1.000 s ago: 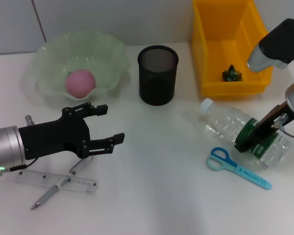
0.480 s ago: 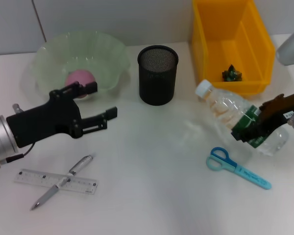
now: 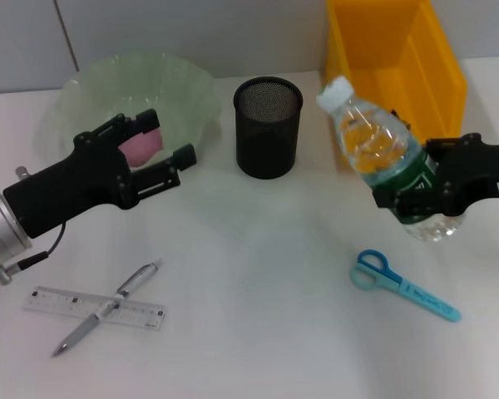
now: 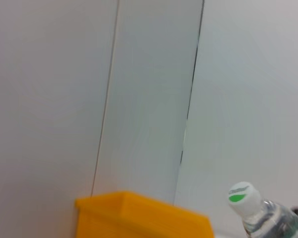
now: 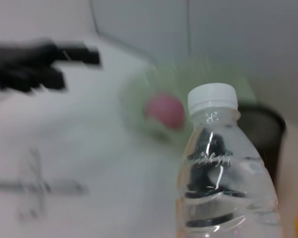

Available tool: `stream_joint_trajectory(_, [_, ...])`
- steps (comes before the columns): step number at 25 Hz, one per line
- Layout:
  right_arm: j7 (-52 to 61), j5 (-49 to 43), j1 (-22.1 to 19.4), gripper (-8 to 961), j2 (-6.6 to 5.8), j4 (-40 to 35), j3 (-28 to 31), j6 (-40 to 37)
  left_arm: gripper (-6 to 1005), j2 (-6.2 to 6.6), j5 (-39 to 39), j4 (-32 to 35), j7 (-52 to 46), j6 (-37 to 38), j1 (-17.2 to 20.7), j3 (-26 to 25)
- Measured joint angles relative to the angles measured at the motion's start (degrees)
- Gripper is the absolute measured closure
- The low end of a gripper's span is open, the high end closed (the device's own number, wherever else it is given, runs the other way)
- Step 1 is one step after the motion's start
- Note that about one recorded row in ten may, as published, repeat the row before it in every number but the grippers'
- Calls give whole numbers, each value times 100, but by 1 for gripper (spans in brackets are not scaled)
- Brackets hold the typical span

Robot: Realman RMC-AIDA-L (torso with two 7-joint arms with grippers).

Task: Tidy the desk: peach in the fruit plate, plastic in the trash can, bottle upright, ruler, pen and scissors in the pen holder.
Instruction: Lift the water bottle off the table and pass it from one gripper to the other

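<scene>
My right gripper (image 3: 416, 198) pinches the clear plastic water bottle with a white cap and green label (image 3: 381, 158) at the label band, holding it above the plain white desk (image 3: 258, 316), tilted with the cap toward the bright yellow rectangular trash can (image 3: 397, 62). If I set it down while it leans like this, I think it can tip over, or the cap can knock the black wire-mesh pen holder (image 3: 268, 126) nearby. My left gripper (image 3: 162, 150) has its fingers spread and holds nothing, just beside the pale green wavy fruit plate (image 3: 133, 91), where one pink peach (image 3: 141, 143) lies. I count one bottle, one blue-handled scissors (image 3: 403, 285), one silver-grey pen (image 3: 108, 307) crossing one clear flat ruler (image 3: 58, 302), one plate, one holder, one can.
</scene>
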Motion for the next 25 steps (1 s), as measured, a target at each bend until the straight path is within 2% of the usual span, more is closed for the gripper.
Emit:
stream_joint_trajectory(4, [-1491,1333,-99,182,-32,993,318,-85,172,-3,-482,-321,-221,224,-102,16])
stream_joint_trajectory(14, [-2928,1904,161,183,-5,2142,226,-218,173,-7,-685,-520,-695,870,-349,92])
stream_joint_trajectory(25, [-3493,2029,734,183,-8,3091,196,-409,174,-35,-708,-807,-609,946,-595,188])
